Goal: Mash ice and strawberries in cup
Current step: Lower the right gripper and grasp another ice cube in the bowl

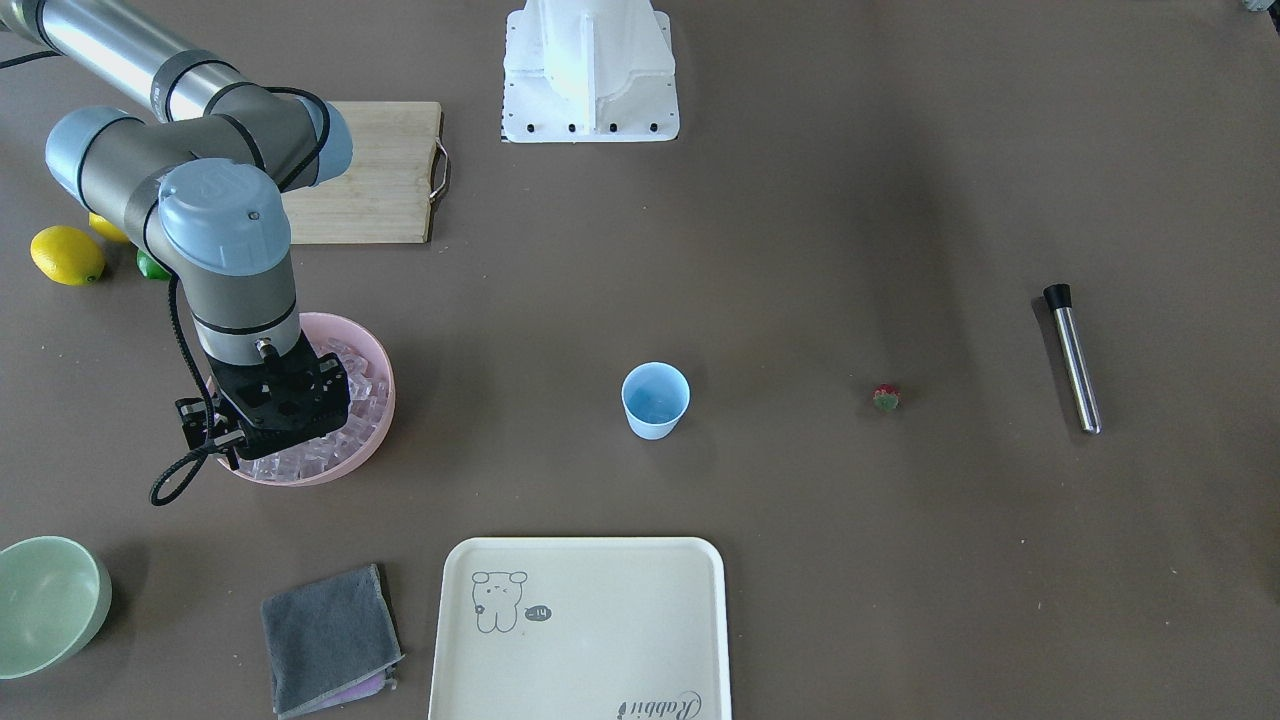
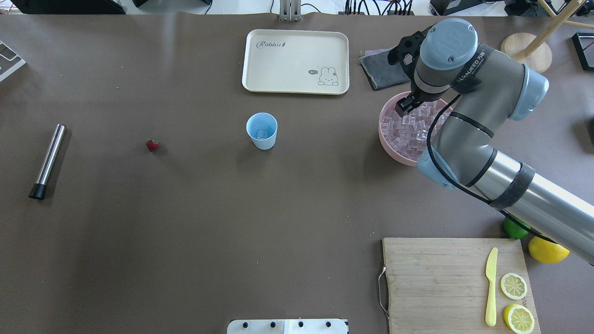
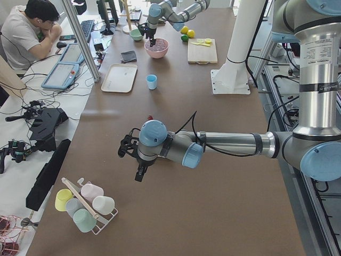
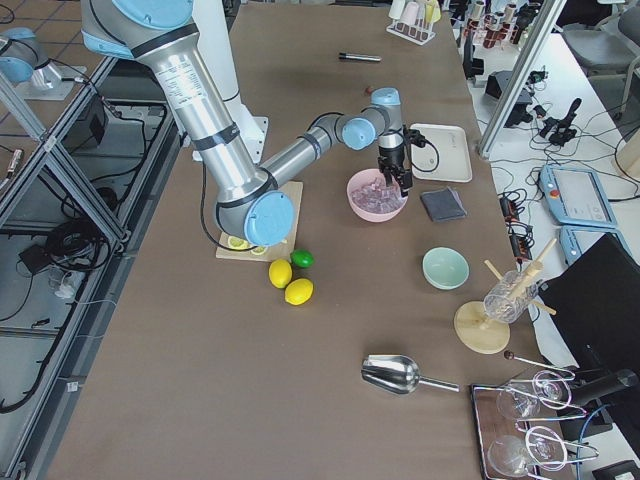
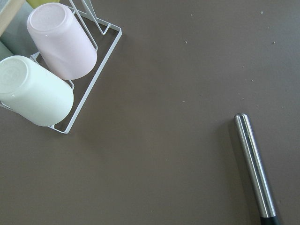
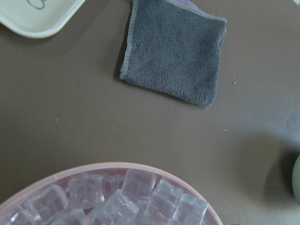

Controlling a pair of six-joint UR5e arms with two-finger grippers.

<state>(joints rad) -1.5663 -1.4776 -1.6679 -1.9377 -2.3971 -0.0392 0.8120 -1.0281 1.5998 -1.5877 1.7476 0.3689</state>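
Reaching into the overhead view's upper right, the right jaws are hanging over the ice (image 2: 408, 134) in the pink bowl (image 2: 391, 149); their spread cannot be told, while that of the left jaws is wide. The cup (image 2: 262, 131) is standing mid-frame, the strawberry (image 2: 152, 144) lying leftward.

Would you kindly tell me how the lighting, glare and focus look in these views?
Front-facing view: soft, even light, the cup casting only a faint shadow. Overhead view: the strip along the top edge is overexposed. Left wrist view: sharp, with a bright glare streak along the steel muddler. Right wrist view: the grey cloth is crisp; the ice shows soft highlights.
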